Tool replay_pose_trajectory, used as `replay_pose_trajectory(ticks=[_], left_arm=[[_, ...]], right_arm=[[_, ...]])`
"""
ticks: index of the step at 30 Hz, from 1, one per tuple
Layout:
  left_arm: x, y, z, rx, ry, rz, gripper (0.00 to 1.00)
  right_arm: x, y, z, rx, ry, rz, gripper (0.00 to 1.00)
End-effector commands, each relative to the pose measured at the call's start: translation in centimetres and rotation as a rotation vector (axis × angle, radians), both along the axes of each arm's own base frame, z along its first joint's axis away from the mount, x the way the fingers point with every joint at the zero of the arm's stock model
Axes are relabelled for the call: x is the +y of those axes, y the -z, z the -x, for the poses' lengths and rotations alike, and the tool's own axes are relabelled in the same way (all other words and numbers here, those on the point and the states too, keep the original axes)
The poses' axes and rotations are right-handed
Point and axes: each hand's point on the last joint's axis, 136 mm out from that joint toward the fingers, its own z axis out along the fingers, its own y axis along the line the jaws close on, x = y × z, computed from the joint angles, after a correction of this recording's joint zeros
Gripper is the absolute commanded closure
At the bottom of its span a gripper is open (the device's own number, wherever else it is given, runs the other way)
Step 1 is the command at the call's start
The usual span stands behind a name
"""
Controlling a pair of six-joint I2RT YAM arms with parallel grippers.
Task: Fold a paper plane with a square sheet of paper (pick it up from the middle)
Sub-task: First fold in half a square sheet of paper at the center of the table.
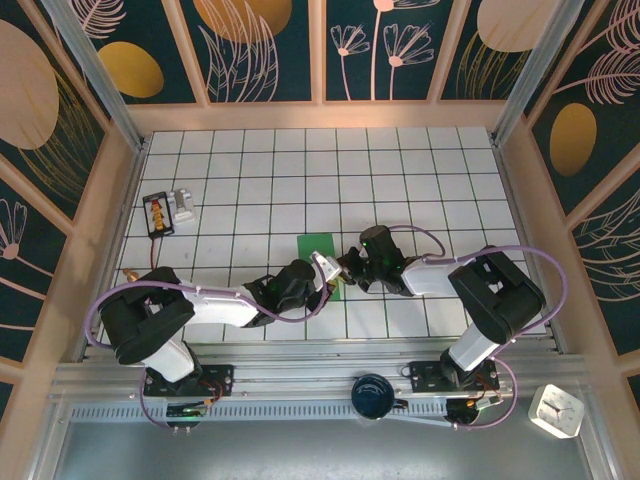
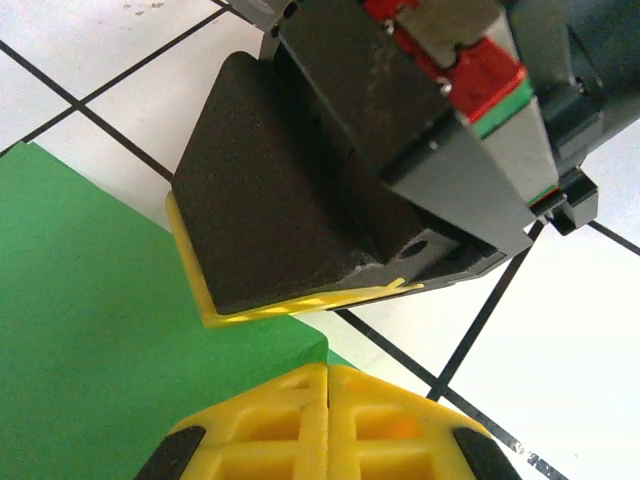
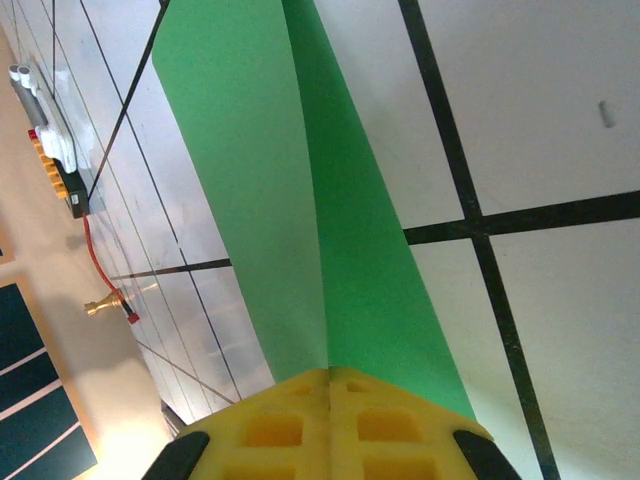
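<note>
The green sheet of paper [image 1: 318, 245] lies on the white tiled table, folded narrow with a centre crease [image 3: 300, 200]. My right gripper [image 1: 351, 267] is shut on its near end; in the right wrist view the crease runs straight into the shut yellow fingertips [image 3: 328, 375]. My left gripper [image 1: 331, 273] comes in from the left, tip to tip with the right one. Its yellow jaws [image 2: 327, 375] are shut on the paper's corner edge [image 2: 90, 330]. The right gripper's black finger [image 2: 270, 200] hangs just beyond, touching the paper.
A black battery box [image 1: 159, 214] with a white block [image 1: 183, 205] sits at the far left of the table, with a red wire [image 3: 95, 260] trailing from it. A dark round object [image 1: 373, 395] and a white clock [image 1: 556, 410] sit below the near rail. Walls enclose the table.
</note>
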Motion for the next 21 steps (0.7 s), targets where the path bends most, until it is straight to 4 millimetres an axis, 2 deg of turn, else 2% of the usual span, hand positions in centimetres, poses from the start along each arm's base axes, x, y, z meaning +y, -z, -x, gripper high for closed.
replay_pose_trajectory(ticks=[1, 8, 11, 13, 15, 21], left_arm=[[-0.5, -0.5, 0.1, 0.006, -0.005, 0.042, 1.0], [-1.4, -1.7, 1.0, 0.065, 0.056, 0.142, 1.0], [-1.7, -2.1, 1.2, 0.114, 0.078, 0.184, 1.0], [-1.6, -2.1, 1.1, 0.14, 0.077, 0.205, 1.0], [-1.5, -2.3, 1.0, 0.167, 0.082, 0.231, 1.0], [-1.1, -2.3, 1.0, 0.223, 0.095, 0.279, 1.0]], right_arm=[[-0.5, -0.1, -0.4, -0.004, 0.016, 0.002, 0.96], [-2.7, -1.3, -0.7, -0.071, 0.027, 0.055, 0.79], [-4.3, -2.2, -1.6, -0.133, 0.034, 0.119, 0.75], [-4.7, -3.0, -2.4, -0.19, 0.024, 0.14, 0.74], [-4.1, -3.9, -3.3, -0.245, -0.011, 0.139, 0.74], [-0.5, -5.3, -5.5, -0.342, -0.147, 0.076, 0.79]])
